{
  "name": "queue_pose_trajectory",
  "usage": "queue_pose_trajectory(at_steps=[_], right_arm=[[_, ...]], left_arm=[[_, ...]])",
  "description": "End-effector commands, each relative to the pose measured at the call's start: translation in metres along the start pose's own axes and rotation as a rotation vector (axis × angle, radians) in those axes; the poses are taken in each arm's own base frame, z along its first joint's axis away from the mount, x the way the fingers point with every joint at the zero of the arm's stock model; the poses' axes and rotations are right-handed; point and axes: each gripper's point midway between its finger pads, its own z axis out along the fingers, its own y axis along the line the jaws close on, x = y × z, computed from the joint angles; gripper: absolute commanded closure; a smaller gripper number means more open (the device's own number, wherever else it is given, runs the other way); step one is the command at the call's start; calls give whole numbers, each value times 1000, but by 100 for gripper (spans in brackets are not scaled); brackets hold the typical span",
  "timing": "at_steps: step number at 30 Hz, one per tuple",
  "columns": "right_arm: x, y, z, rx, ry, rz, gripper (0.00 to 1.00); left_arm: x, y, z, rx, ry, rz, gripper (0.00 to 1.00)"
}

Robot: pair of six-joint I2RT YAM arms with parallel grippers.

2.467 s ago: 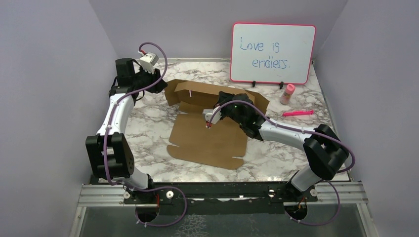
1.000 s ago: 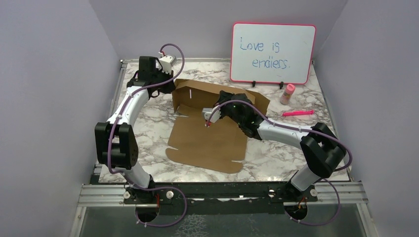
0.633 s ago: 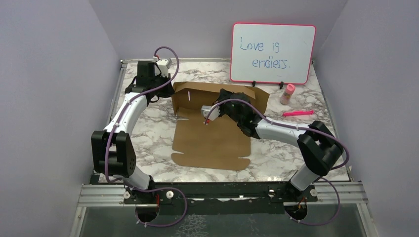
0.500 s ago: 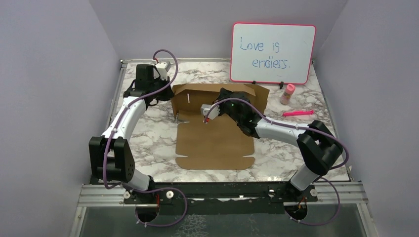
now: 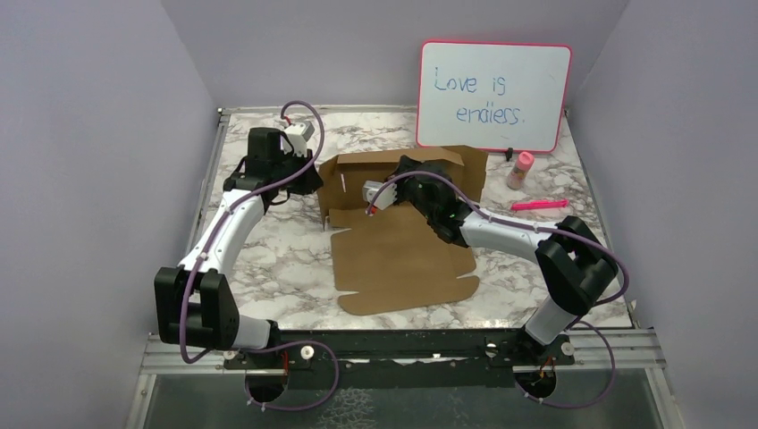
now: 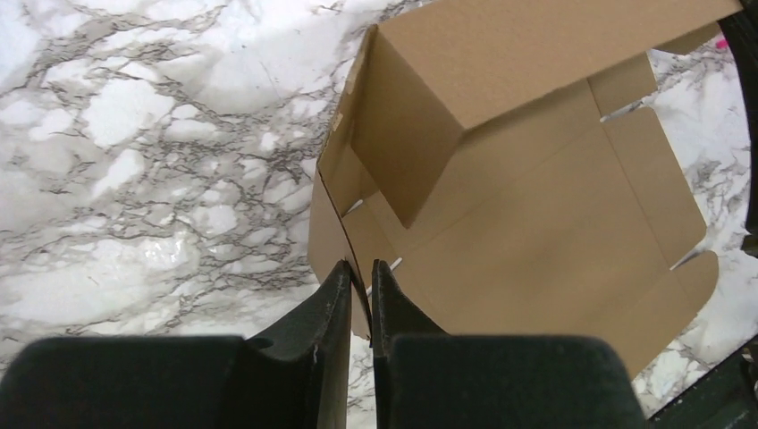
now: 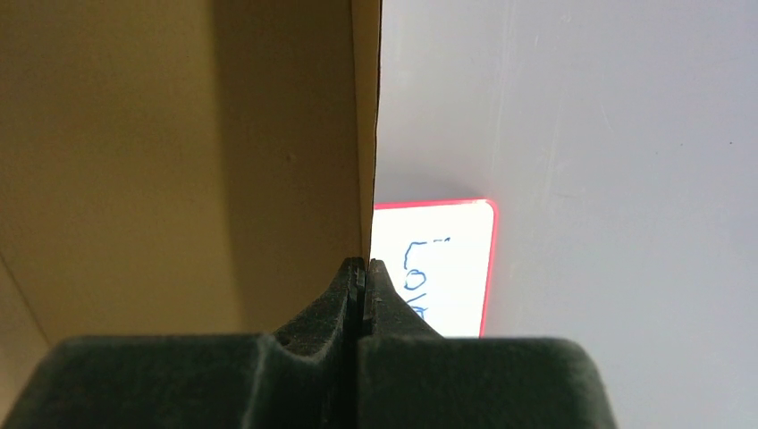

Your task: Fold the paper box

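Roughly mid-table, paper box [image 5: 402, 259] is half-formed: big base panel lies flat on marble table [image 5: 259, 237] w/ its scalloped front edge toward the arm bases, and the rear wall stands upright at the far side, just in front of whiteboard [image 5: 493, 85]. Left side flap is raised too, meeting the rear wall at back-left corner. Left gripper [image 6: 359, 266] sits at the box's left edge, fingers [image 6: 326, 304] nearly together w/ only a thin slit between. The near edge of the raised side flap runs down into that slit, so it's pinching the flap. Rest of the box spreads ahead & to the right in left wrist view. Right gripper [image 7: 360, 264] comes in from the right over the base panel, up at the rear wall. Its jaws are fully closed on the wall's thin edge; cardboard fills the left of right wrist view, whiteboard corner beyond. In top view the right arm hides the middle of the rear wall, so exact grip spot can't be told there. Pink marker [image 5: 539, 205] & small pink-capped bottle [image 5: 520, 170] sit right of the box, well apart from both grippers.
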Motion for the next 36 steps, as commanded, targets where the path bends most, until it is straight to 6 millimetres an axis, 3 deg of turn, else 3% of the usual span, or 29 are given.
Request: queue_pose_trajectory(at_steps=[1,12,15,19,24,36], right_arm=[[-21,-5,8,23,-76,24,99],[-18,-5,3,50,-67,27,99],[-16,0,1,50,-66,22,99],[-16,8,-3,48,-74,-13,99],[-16,10,-6,64,-80,-34,99],[-31,19,-22,52,-154,-140,99]], left_arm=[[11,-52,-3,191,28,-34,88],[-15,-59,-8,123,-108,-232,83],[-10,-44,-9,42,-156,-249,76],[8,-25,-9,-57,-165,-272,75],[21,-44,-3,65,-171,-326,73],[28,-70,1,148,-228,-316,72]])
